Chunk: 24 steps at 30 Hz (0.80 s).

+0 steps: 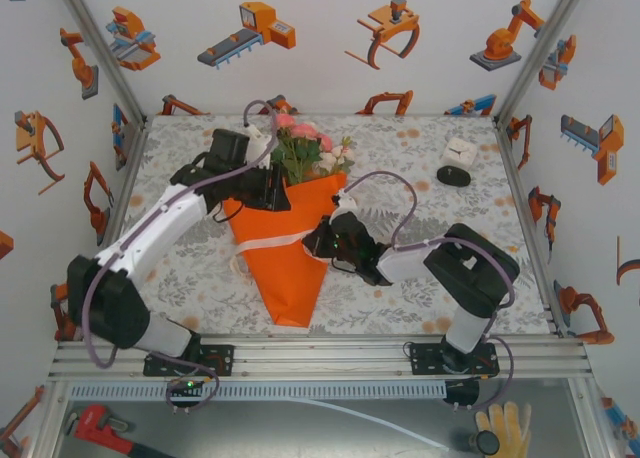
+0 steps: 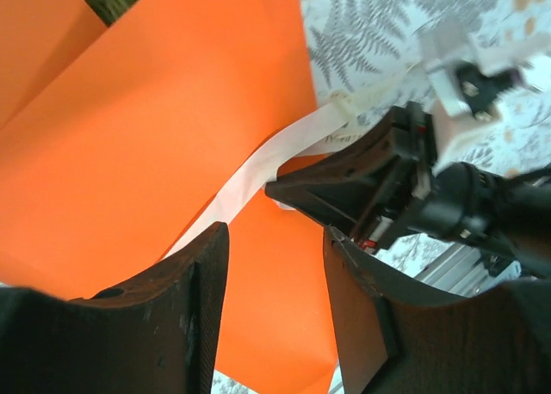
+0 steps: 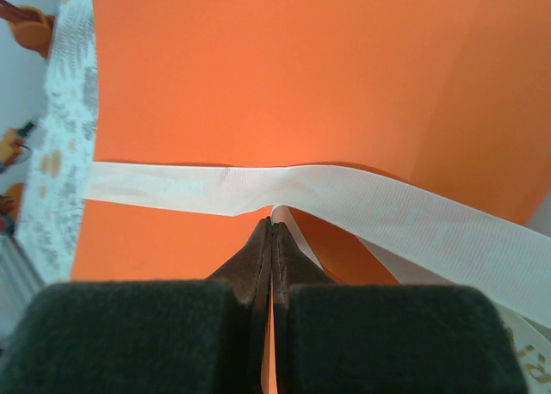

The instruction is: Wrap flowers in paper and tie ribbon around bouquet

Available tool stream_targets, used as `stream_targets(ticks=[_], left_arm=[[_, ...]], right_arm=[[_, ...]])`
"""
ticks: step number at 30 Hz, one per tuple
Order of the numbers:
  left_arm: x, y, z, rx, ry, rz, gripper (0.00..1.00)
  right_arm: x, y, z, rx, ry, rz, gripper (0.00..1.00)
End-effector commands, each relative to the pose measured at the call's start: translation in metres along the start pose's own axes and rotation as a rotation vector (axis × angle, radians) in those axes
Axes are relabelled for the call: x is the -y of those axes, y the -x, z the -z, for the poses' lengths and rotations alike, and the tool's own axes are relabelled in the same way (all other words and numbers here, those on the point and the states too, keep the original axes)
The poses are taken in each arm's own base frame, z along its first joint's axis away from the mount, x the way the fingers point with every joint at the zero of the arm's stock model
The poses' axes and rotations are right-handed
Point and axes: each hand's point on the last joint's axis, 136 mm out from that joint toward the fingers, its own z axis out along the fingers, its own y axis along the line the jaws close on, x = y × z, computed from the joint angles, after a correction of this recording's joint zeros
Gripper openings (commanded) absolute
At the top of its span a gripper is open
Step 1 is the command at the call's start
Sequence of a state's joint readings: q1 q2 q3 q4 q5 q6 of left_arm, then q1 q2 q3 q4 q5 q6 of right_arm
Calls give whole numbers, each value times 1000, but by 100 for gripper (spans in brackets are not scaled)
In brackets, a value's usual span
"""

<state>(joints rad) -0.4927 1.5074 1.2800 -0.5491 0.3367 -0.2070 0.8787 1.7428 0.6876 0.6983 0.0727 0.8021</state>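
1. The bouquet [image 1: 290,248] is a cone of bright orange paper [image 2: 129,153], its point toward the arm bases and its wide mouth toward the far wall.
2. Pink and cream flowers [image 1: 310,150] with green leaves fill the mouth of the cone.
3. A cream-white ribbon [image 3: 172,187] crosses the cone's waist as a flat band, and a looser strip runs off to one side.
4. The bouquet lies on the middle of the table, on a grey-and-orange floral cloth [image 1: 420,268].
5. White walls [image 1: 330,78] with orange robot-arm stickers [image 1: 250,33] close in the table. A white box [image 1: 458,150] and a black disc [image 1: 453,175] sit at the far right.
6. The left gripper [image 2: 275,299] hovers over the cone's upper left edge, jaws apart with nothing between them.
7. The right gripper [image 3: 271,232] is at the cone's right side, pinched closed on the ribbon at the waist.
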Motion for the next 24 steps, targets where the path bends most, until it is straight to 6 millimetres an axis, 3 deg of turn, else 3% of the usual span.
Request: stream_targets(ticks=[1, 6, 17, 20, 24], left_arm=[[-9, -45, -21, -203, -3, 35, 48], [-37, -50, -45, -246, 102, 47, 45], [-78, -45, -83, -265, 263, 58, 41], [-79, -44, -98, -278, 242, 50, 40], [-54, -48, -120, -308, 55, 97, 39]], right_arm=[[6, 7, -4, 21, -95, 182, 2], [15, 4, -13, 12, -161, 245, 2], [7, 19, -28, 88, -208, 283, 3], [5, 21, -22, 99, -202, 288, 3], [7, 20, -19, 105, -207, 307, 3]])
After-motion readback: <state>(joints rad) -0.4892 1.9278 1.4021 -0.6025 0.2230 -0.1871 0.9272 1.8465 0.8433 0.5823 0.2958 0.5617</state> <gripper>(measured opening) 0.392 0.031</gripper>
